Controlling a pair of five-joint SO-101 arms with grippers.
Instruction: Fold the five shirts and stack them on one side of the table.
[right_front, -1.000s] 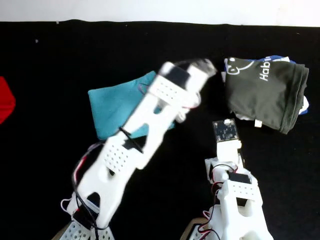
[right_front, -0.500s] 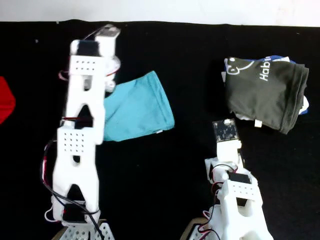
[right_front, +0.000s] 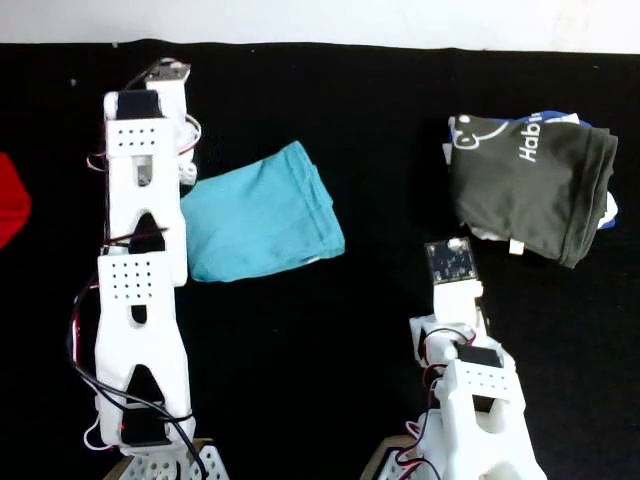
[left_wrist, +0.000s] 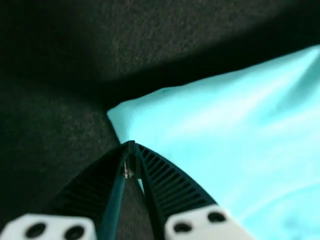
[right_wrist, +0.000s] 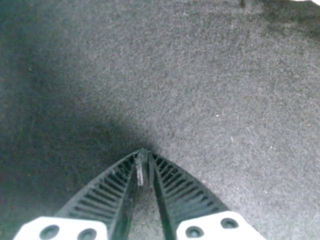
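Note:
A folded teal shirt (right_front: 262, 225) lies left of the table's middle, and its corner (left_wrist: 150, 107) shows in the left wrist view. My left gripper (left_wrist: 131, 149) is shut and holds nothing, its tip over black cloth just beside that corner. The left arm (right_front: 145, 200) stretches along the shirt's left side. A stack of folded shirts (right_front: 530, 185) with a dark shirt on top sits at the back right. A red shirt (right_front: 10, 205) shows at the left edge. My right gripper (right_wrist: 141, 156) is shut over bare black cloth, its arm (right_front: 465, 340) drawn back at the front right.
The black tablecloth (right_front: 380, 130) covers the whole table. Its far edge meets a pale wall (right_front: 400, 20). Open cloth lies between the teal shirt and the stack, and in front of the teal shirt.
The left arm swung from the right end of the teal shirt, across it, to its left side. The teal shirt shifted slightly. The right arm stayed still.

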